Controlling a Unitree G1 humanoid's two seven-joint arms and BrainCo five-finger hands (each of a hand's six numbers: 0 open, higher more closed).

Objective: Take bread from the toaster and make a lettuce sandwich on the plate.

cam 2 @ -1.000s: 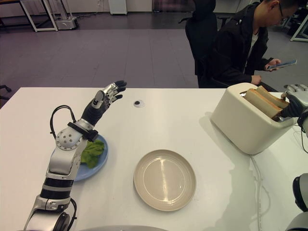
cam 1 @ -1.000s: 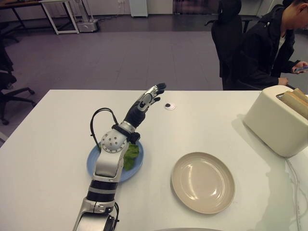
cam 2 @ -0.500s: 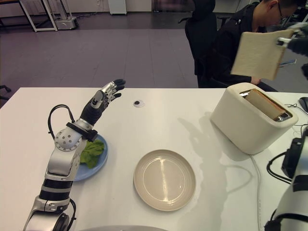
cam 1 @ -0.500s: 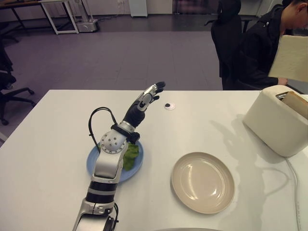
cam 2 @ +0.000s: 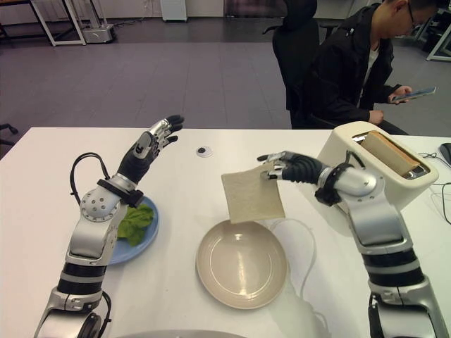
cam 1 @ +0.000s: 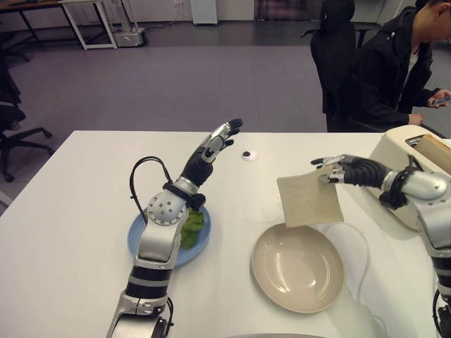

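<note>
The right robot hand point(cam 2: 285, 167) pinches a bread slice point(cam 2: 252, 196) that hangs over the far rim of the beige plate point(cam 2: 239, 274). The left robot hand point(cam 2: 151, 144), fingers spread, hovers above the surface point(cam 2: 42, 211) beyond the lettuce point(cam 2: 135, 222).

The bread slice point(cam 1: 310, 201) is seen in plain pale cream. At 6 o'clock from it a glossy beige plate point(cam 1: 262, 278) is shown. Green lettuce point(cam 1: 191, 229) is carried on a light blue plate point(cam 1: 135, 239). The toaster point(cam 2: 421, 186) is coloured cream and the table point(cam 1: 70, 211) white. The left hand point(cam 1: 215, 141) and right hand point(cam 1: 345, 169) are finished in black and silver.
</note>
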